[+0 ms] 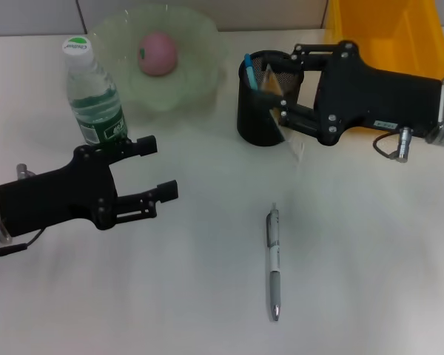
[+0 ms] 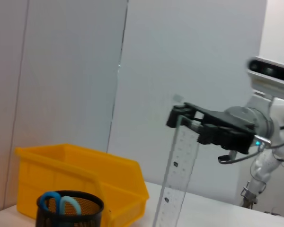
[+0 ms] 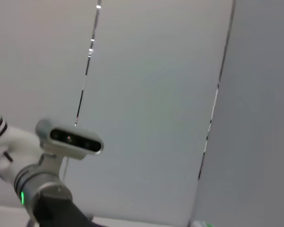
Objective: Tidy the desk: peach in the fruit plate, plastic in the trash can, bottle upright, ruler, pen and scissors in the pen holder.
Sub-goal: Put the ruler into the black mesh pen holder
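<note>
Right now the right gripper (image 1: 280, 100) hangs over the black mesh pen holder (image 1: 260, 111), its fingers closed on a clear ruler (image 2: 176, 182) that stands upright, its lower end at or just beside the holder's rim; which of the two I cannot tell. Blue-handled scissors (image 2: 60, 203) already sit in the holder. The left gripper (image 1: 154, 168) hovers above the white desk (image 1: 370, 251) near the upright bottle (image 1: 91, 94), with its fingers spread apart and nothing between them. A peach (image 1: 158, 52) lies in the pale green fruit plate (image 1: 200, 81) behind the bottle. A pen (image 1: 273, 263) lies flat on the desk, well apart from both grippers. A yellow bin (image 1: 385, 37) stands behind the right arm.
</note>
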Controlling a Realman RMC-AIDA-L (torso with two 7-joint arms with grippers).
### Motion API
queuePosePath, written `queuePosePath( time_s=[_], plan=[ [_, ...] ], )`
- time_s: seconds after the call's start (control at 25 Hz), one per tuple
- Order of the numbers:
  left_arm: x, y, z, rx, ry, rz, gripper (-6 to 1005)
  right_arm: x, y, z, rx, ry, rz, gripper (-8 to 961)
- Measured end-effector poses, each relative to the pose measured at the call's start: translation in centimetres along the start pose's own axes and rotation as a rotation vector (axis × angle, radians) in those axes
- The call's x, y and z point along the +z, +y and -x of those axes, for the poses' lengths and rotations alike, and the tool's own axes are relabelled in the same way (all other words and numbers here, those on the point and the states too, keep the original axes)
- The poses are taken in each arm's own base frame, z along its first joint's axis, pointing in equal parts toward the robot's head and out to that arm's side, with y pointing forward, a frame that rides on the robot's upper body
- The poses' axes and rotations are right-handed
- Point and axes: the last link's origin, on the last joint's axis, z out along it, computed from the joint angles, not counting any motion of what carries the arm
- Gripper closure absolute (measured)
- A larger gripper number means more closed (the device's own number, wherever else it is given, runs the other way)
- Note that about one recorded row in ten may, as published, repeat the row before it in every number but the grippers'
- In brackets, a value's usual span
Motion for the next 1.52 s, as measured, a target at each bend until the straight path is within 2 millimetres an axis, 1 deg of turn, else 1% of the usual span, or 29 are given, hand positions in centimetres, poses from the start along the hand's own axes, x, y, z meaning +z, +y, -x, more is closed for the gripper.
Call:
queuePosePath(
  time_s=[0.04,0.08,0.12,0.16,0.28,0.32,0.36,0.52,0.96,1.16,1.32,1.52],
  plan=[
    [0.0,-0.1,-0.1,-0.006,0.004,-0.005,170,-0.2,0.0,0.0,-0.070,-0.003,-0.006,563],
    [0.0,-0.1,-0.1,-0.006,0.004,-0.005,170,-0.2,0.0,0.0,-0.070,-0.003,-0.006,563],
    [0.0,-0.3,-0.3,-0.020,0.012,-0.013,170,-0.3,0.1,0.0,-0.140,-0.004,-0.012,563],
    [0.0,-0.3,-0.3,-0.020,0.012,-0.013,170,-0.3,0.1,0.0,-0.140,-0.004,-0.012,563],
    [0.1,-0.6,-0.6,-0.053,0.020,-0.019,170,-0.5,0.0,0.0,-0.234,-0.005,-0.026,564],
    [0.3,-0.8,-0.7,-0.080,0.022,-0.021,170,-0.7,0.1,-0.1,-0.296,-0.003,-0.033,564],
    [0.3,-0.8,-0.7,-0.080,0.022,-0.021,170,-0.7,0.1,-0.1,-0.296,-0.003,-0.033,564],
    [0.3,-0.8,-0.8,-0.117,0.025,-0.024,170,-1.2,0.3,-0.2,-0.435,0.004,-0.042,564],
    [0.6,-0.5,-0.5,-0.150,0.053,-0.040,170,-1.4,0.5,-0.7,-0.612,0.015,-0.065,563],
    [0.8,-0.3,-0.3,-0.157,0.059,-0.039,170,-0.9,0.8,-1.0,-0.670,-0.006,-0.084,563],
    [0.7,-0.1,-0.1,-0.163,0.062,-0.042,170,0.0,0.9,-1.4,-0.753,-0.025,-0.092,563],
    [0.6,0.1,0.1,-0.165,0.064,-0.042,170,1.0,0.8,-1.5,-0.772,-0.035,-0.086,563]
  ],
)
